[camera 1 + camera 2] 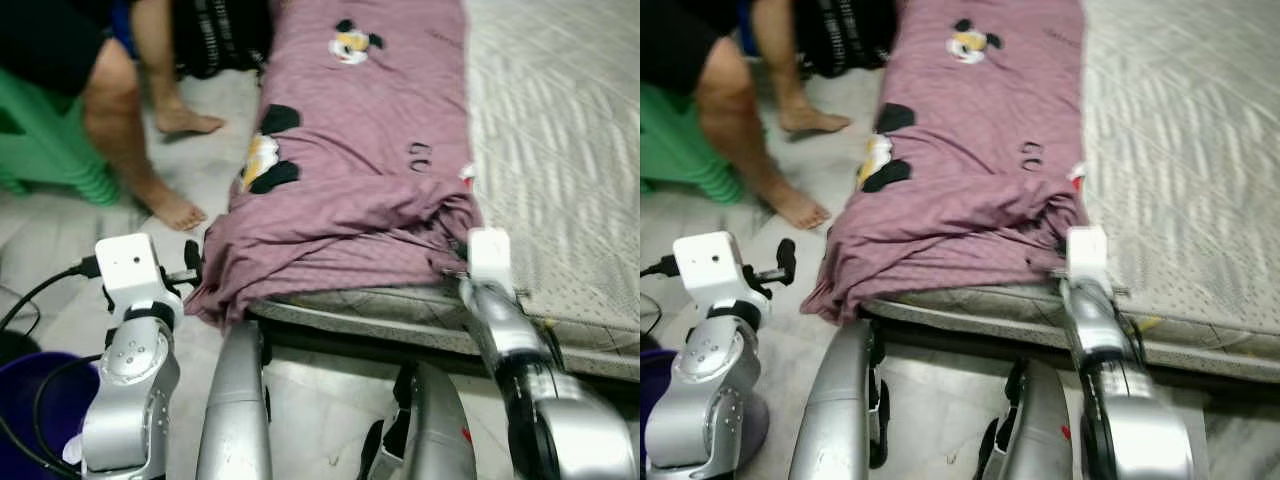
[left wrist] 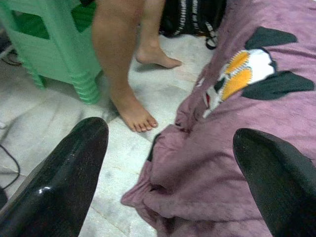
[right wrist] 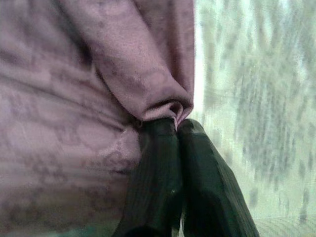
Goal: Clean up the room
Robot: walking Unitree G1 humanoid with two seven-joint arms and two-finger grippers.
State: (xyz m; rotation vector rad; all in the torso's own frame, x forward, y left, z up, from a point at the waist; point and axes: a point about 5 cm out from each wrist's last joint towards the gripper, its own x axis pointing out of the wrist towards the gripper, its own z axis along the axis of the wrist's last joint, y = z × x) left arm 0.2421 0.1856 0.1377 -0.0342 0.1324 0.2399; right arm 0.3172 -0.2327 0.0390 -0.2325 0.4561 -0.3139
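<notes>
right pincer pinches a fold of the purple blanket at the mattress edge; left pincer spread, at 9 o'clock of the blanket.

arms: silver, rounded shells | wrists: white boxy camera blocks | left claw: glossy black fingers | right claw: ribbed black fingers | cables: black
</notes>
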